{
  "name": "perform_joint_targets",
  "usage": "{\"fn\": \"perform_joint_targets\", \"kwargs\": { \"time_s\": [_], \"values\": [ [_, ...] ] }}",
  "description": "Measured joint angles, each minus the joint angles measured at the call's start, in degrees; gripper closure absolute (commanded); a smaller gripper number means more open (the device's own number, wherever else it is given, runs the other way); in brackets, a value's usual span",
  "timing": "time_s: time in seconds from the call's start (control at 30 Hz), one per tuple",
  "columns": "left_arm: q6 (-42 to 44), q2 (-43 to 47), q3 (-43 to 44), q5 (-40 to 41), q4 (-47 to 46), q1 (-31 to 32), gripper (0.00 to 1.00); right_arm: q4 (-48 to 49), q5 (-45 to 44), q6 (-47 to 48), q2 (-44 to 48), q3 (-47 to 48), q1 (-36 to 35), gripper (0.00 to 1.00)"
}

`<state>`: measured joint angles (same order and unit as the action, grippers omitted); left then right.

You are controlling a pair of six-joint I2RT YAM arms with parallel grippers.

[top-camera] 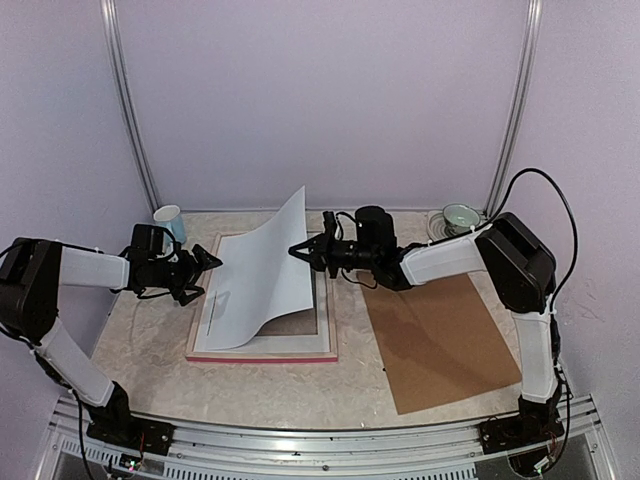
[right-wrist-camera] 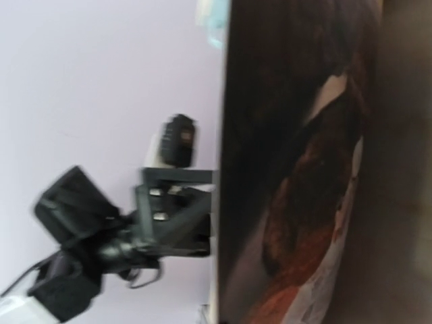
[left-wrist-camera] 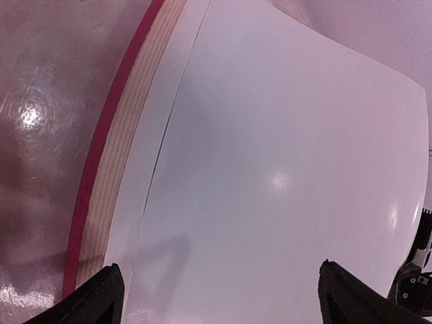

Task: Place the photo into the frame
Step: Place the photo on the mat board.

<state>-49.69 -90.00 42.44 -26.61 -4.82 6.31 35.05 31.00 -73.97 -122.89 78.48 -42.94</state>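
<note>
So I'd say halfway: right gripper [top-camera: 300, 250] is clamped on the photo [top-camera: 262, 272], one edge down in the frame [top-camera: 262, 349] beneath it, left gripper [top-camera: 200, 270] gaping wide alongside

Pale lilac walls [top-camera: 320, 90] are joined by two metal uprights [top-camera: 125, 110]. A beige marbled table [top-camera: 300, 390] is enclosed, its glossy surface lit by diffuse light.

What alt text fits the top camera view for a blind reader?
The shut right gripper holds a large white-backed paper photo tilted up over a pink-edged rectangular frame. The open left gripper hovers at the frame's left side; a flat brown backing board lies to the right.
</note>
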Motion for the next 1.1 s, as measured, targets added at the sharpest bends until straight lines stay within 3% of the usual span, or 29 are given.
{"fn": "perform_joint_targets", "kwargs": {
  "time_s": [0.23,0.77,1.1],
  "values": [
    [0.0,0.0,0.0,-0.1,-0.4,0.0,0.01,7.0,1.2,-4.1,0.0,0.0,0.0,1.0],
    [-0.2,0.0,-0.3,-0.2,-0.8,0.1,0.01,2.4,1.8,-1.3,-1.9,1.3,0.0,1.0],
    [-0.2,0.0,-0.3,-0.2,-0.8,0.1,0.01,4.8,2.9,-3.3,-3.7,1.8,0.0,1.0]
  ]
}}
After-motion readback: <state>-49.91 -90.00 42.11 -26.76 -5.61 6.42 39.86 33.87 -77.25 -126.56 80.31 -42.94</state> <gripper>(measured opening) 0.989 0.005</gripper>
